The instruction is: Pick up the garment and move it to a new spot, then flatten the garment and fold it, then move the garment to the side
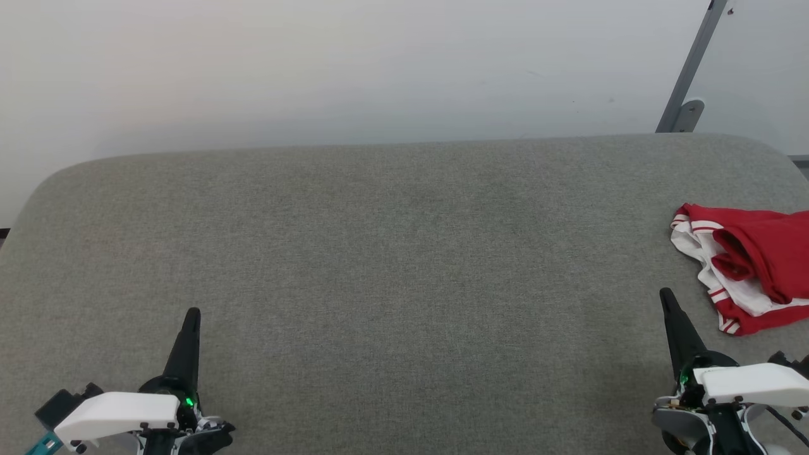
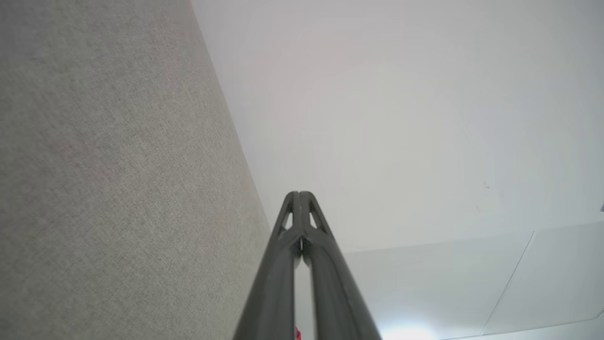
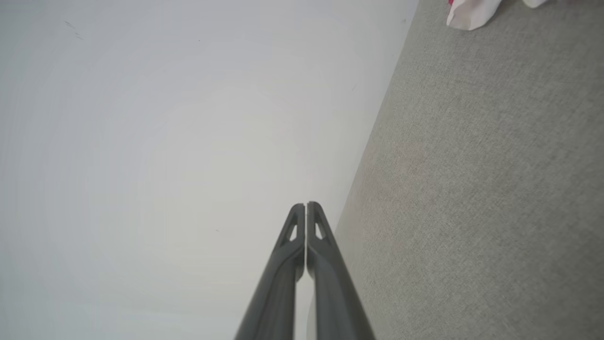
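The garment (image 1: pixel 752 272) lies crumpled at the grey table's (image 1: pixel 392 265) right edge. Left gripper (image 1: pixel 191 314) and right gripper (image 1: pixel 665 294) both have fingers pressed together, holding nothing

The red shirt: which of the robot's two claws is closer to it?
The right. The right gripper, shut, sits just below and left of the red shirt in the head view, not touching it. The left gripper, also shut, is far across the grey surface.

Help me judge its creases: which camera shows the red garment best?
The head view: the garment lies bunched at the right edge of the grey pad, red body, white sleeve and striped trim visible, partly cropped. The right wrist view catches a white corner; the left wrist view faces the pad.
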Motion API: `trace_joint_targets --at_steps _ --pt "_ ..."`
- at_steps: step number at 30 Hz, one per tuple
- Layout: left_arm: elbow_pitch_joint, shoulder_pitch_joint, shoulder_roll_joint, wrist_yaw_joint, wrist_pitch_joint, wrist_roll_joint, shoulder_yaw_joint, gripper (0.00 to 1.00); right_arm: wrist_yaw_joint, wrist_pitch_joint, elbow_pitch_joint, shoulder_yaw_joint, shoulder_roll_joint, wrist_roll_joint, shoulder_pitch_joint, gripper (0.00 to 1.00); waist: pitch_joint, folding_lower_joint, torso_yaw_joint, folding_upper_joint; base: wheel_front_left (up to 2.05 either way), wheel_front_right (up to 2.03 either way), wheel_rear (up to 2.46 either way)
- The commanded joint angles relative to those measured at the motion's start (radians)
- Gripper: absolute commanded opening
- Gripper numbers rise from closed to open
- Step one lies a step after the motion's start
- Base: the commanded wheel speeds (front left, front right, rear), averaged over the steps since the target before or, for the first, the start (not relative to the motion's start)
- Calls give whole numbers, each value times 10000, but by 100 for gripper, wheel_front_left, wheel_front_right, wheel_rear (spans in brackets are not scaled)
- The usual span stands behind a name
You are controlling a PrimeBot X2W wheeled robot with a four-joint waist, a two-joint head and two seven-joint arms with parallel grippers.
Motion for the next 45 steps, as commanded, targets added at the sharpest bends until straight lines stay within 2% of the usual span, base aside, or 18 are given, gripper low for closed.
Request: trace_joint_targets --at_steps 1,22,45 --pt "-1 -254 -10 -46 82 -268 42 0 1 92 -63 -37 24 206 -171 0 7 0 4 0 0 0 0" --pt "158 -597 -124 -56 466 -1608 61 0 0 481 -41 -64 39 1691 -362 0 137 0 61 0 0 0 0" --pt "153 -578 -113 -57 464 -1579 55 0 0 465 -39 -57 38 1647 -335 0 137 0 62 0 0 0 0"
